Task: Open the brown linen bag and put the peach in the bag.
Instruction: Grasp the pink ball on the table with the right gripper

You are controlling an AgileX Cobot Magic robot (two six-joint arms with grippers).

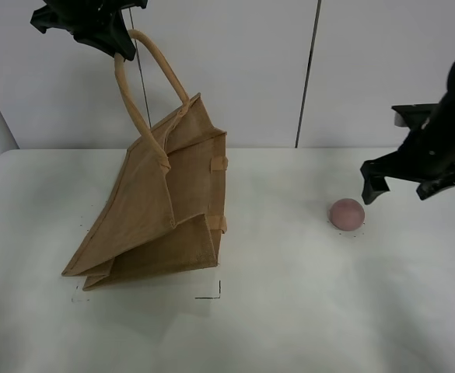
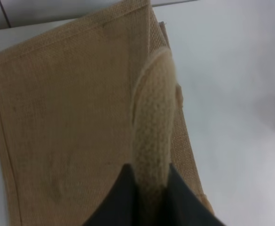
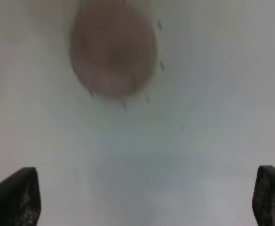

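Clamping brown linen bag (image 1: 145,210) handle (image 2: 153,122), left jaws raised, right jaws wide, near peach (image 1: 346,214)

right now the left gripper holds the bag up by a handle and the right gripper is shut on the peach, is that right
Not quite. The right gripper is open, not shut on the peach, which lies on the table ahead of it, as the right wrist view shows. The left gripper does hold the bag up by a handle.
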